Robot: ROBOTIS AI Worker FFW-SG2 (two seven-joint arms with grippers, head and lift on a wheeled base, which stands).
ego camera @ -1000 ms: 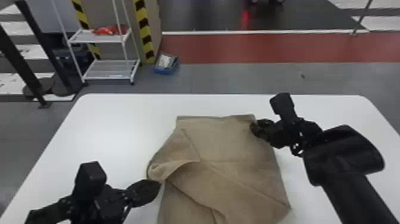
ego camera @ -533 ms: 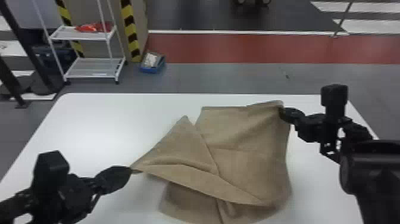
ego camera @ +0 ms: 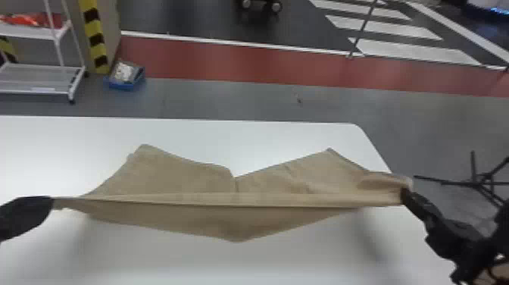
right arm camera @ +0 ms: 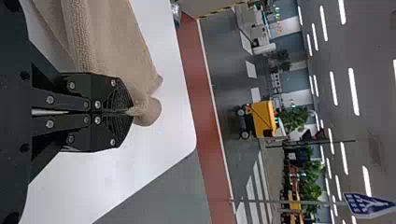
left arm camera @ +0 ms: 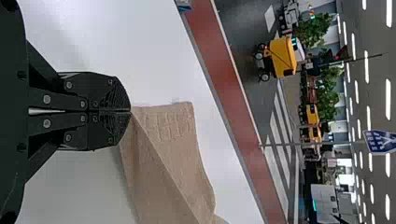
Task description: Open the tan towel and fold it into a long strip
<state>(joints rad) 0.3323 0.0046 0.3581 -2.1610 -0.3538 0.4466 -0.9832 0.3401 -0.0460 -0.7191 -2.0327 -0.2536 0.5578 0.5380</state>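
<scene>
- And here's the tan towel, pulled taut left to right above the white table, its near edge apparently lifted, judging by the shadow beneath!
- Look at the left gripper: fingers closed together, pinching the towel's left end.
- Over on the right, the right gripper matches it, fingers pressed together on a bunched bit of the right end, close to the table's right edge.
- On the far side the cloth splits into two peaks with a notch between; on the near side one flap droops to a blunt point.
- My read: we're in the opening-out stage, with the long strip still to be made.
- The next move calls for keeping both ends level, laying the cloth down flat, then lining up its edges for a lengthwise fold. Let one end slip or twist, and creases could spoil it.
- The count, folks: one towel, two grippers, one table; off on the floor at far left, one white rack and one blue bin.
</scene>
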